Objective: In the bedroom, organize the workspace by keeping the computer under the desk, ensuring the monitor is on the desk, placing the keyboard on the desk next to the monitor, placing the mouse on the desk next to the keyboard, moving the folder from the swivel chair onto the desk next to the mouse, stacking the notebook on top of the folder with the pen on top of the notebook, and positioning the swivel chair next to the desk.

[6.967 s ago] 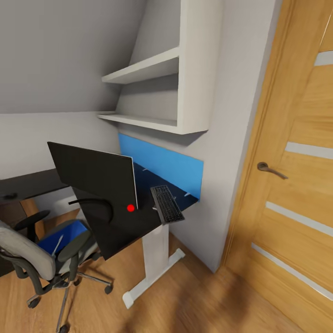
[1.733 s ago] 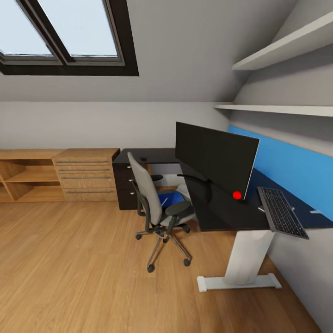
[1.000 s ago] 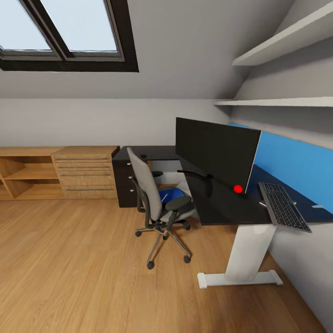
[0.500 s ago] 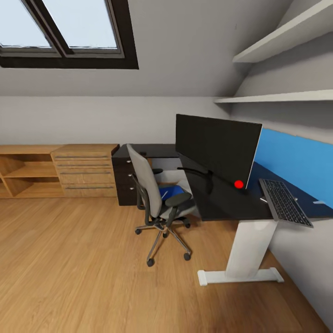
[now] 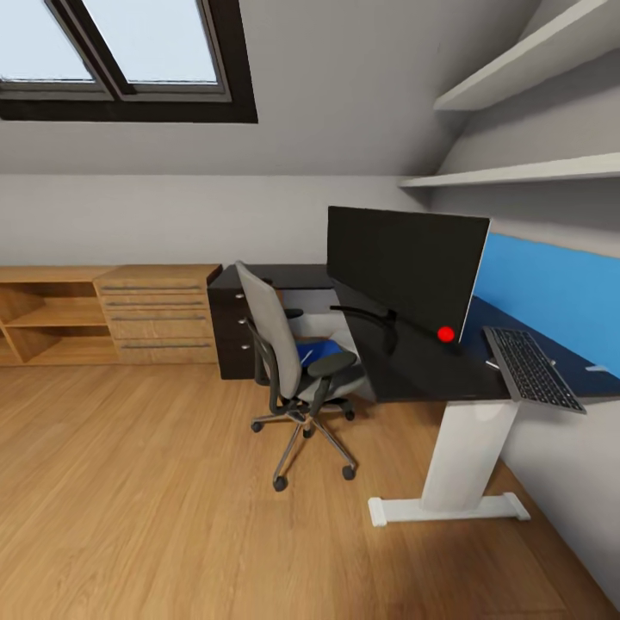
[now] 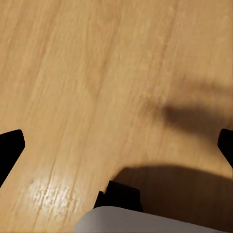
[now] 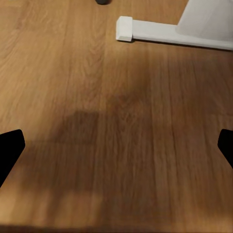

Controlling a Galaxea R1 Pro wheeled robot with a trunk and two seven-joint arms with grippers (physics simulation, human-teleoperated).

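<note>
Early stage: we stand off from the desk [image 5: 405, 379].
Monitor [image 5: 400, 269] and keyboard [image 5: 532, 368] sit on it; folder [image 5: 323, 351] lies on the chair [image 5: 288, 362]; both our grippers [image 6: 116, 145] [image 7: 116, 145] hang spread, empty.

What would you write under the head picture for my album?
Chair with blue folder beside black desk holding monitor and keyboard.
</note>
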